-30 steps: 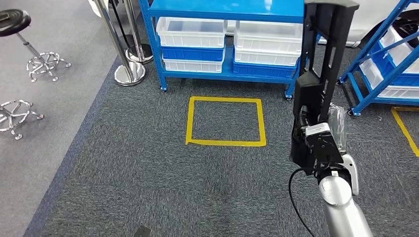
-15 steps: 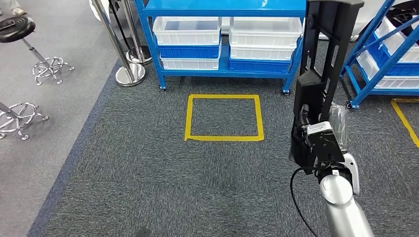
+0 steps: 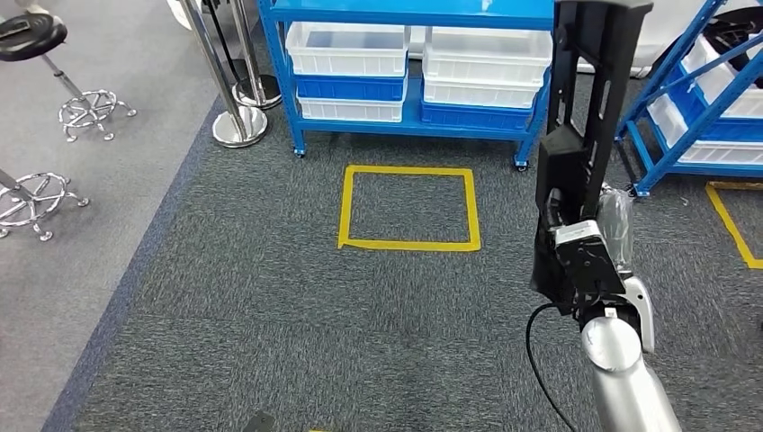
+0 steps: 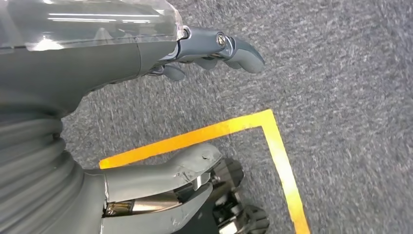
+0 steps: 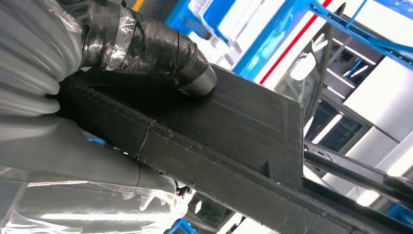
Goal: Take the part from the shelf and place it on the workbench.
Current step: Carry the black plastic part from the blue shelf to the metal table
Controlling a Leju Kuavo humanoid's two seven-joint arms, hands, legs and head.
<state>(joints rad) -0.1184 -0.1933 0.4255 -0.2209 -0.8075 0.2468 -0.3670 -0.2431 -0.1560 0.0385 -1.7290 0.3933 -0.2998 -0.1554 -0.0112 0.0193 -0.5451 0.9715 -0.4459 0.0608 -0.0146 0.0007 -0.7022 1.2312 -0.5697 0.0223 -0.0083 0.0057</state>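
Observation:
A long black part point(image 3: 585, 108) stands upright at the right of the head view, gripped low down by my right hand point(image 3: 605, 236). In the right wrist view the taped thumb point(image 5: 160, 48) presses on the flat face of the black part point(image 5: 243, 126), with the palm beneath it. My left hand point(image 4: 146, 107) hangs over the grey carpet with thumb and fingers apart and nothing between them. The blue shelf point(image 3: 414, 13) with white and blue bins point(image 3: 346, 49) stands ahead at the back.
A yellow tape square point(image 3: 409, 208) marks the carpet before the shelf. A second blue rack point(image 3: 697, 90) stands at the right. Chrome posts point(image 3: 236, 117) and stool bases point(image 3: 85, 112) are at the left on smooth grey floor. More yellow tape point(image 3: 731, 220) lies far right.
The whole scene has shifted slightly as the camera moved; the shelf and tape square sit a little higher in the picture. The right hand still holds the part upright.

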